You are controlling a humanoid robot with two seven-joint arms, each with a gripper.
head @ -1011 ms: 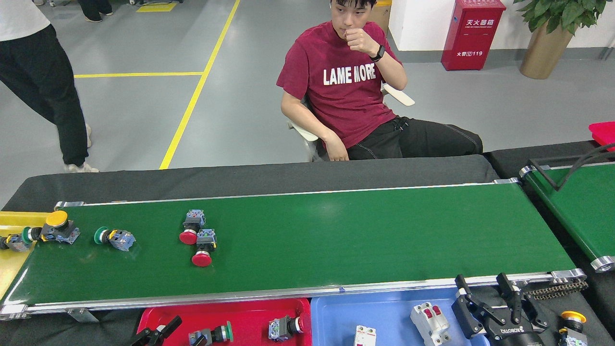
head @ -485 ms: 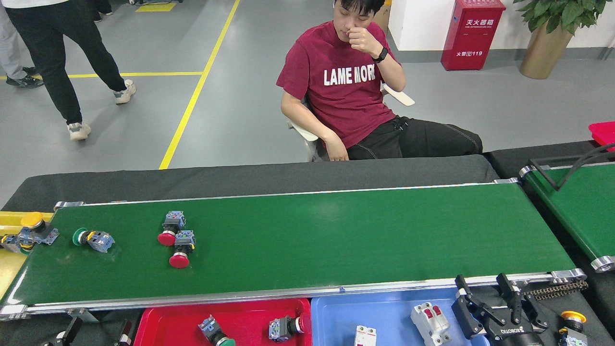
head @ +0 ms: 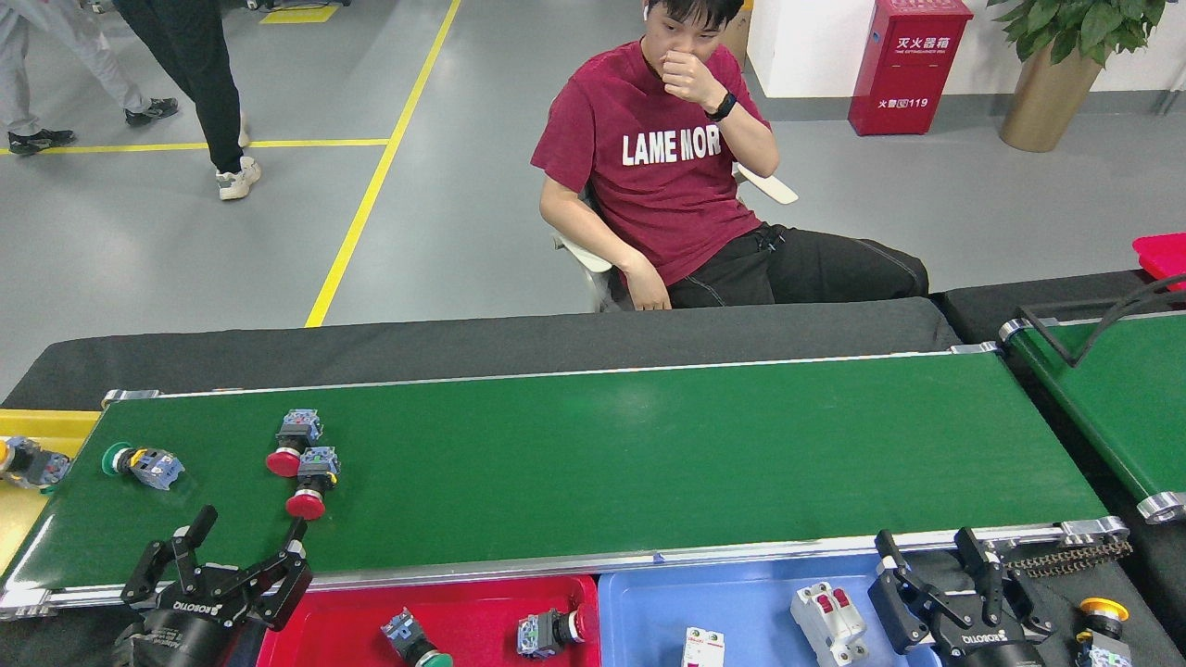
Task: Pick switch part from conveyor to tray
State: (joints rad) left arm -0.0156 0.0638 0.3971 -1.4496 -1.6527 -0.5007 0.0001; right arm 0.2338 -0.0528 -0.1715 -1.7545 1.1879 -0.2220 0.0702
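Note:
On the left part of the dark-green conveyor (head: 649,445) lie two red-capped switch parts (head: 290,443) (head: 312,480) side by side and a green-capped one (head: 141,463) further left. My left gripper (head: 248,528) stands open over the belt's near rail, just in front of the nearer red-capped part. The red tray (head: 482,602) below the rail holds a green-capped switch (head: 413,639) and a red-capped switch (head: 550,632). My right gripper (head: 929,548) stands open at the near right rail, holding nothing.
A blue tray (head: 750,593) with white breakers (head: 827,622) lies beside the red tray. A yellow tray (head: 28,435) at the belt's left end holds a switch (head: 30,463). A seated person (head: 686,176) faces the belt's far side. A second green belt (head: 1112,389) lies at right.
The belt carried the switch parts leftward; the yellow-capped one dropped off its left end. My left gripper rose from the red tray, leaving the green-capped switch, and now stands open over the near rail.

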